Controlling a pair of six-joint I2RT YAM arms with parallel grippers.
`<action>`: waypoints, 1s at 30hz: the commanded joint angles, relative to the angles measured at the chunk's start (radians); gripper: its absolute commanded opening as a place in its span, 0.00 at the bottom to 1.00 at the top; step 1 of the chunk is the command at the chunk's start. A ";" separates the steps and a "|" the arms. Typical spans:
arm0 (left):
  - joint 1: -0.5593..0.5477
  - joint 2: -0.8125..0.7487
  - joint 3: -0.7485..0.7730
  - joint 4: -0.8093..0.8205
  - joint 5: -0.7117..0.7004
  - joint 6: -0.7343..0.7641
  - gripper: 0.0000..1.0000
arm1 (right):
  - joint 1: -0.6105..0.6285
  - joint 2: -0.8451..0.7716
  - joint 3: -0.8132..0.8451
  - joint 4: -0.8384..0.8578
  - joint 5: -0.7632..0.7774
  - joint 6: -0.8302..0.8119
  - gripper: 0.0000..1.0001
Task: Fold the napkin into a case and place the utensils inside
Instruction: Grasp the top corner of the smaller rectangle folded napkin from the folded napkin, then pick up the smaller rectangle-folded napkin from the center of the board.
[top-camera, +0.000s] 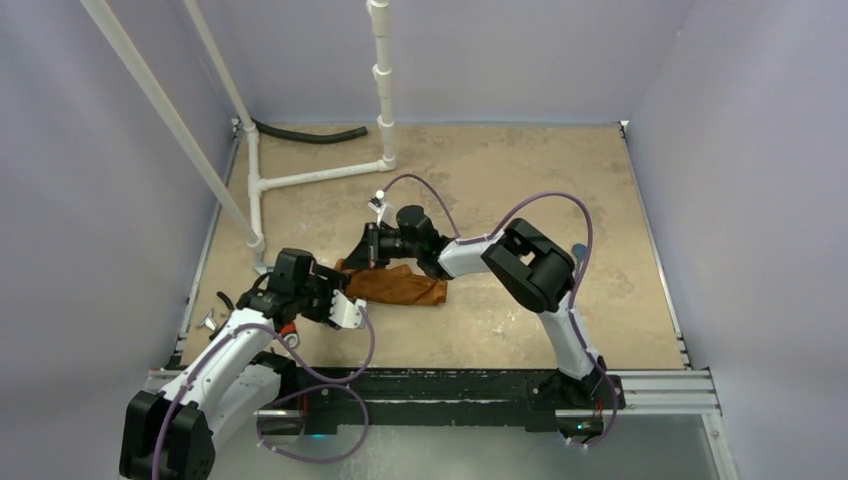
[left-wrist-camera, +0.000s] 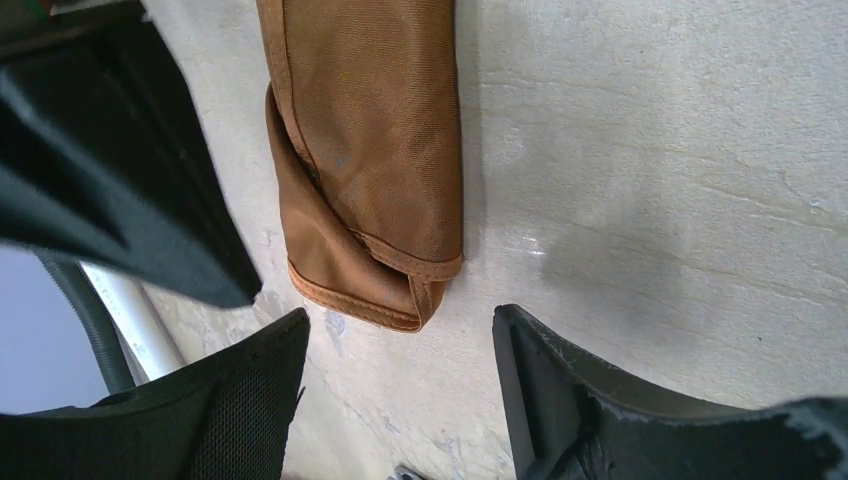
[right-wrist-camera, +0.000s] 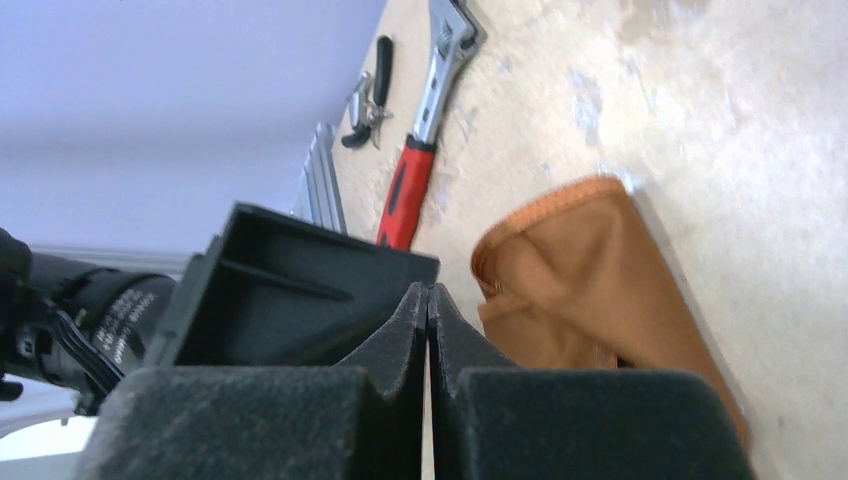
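Open table (top-camera: 560, 160) lies beyond the case (top-camera: 400, 287); wrench (right-wrist-camera: 420, 130), pliers (right-wrist-camera: 368, 102) and white pipe frame (top-camera: 310, 177) crowd its left.

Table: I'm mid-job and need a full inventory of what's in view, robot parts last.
napkin: one, rust-orange, folded narrow, mid-table
wrench: one, red handle, silver head, near-left by left arm
pliers: one, black-handled, beside wrench head
pipe frame: one, white, far left
hose: one, black, far edge, left
table: one, tan
left fingers: two, black, apart, empty, short of napkin's end
right fingers: two, black, pressed together, beside napkin
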 joint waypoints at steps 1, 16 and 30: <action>0.005 0.012 -0.026 0.063 -0.004 0.056 0.67 | -0.005 0.073 0.093 0.047 -0.008 0.016 0.00; 0.005 0.179 -0.066 0.169 0.021 0.167 0.54 | -0.004 0.180 0.037 0.031 -0.023 0.009 0.00; -0.018 0.318 -0.072 0.284 0.034 0.218 0.29 | -0.005 0.214 0.048 0.049 -0.056 0.012 0.00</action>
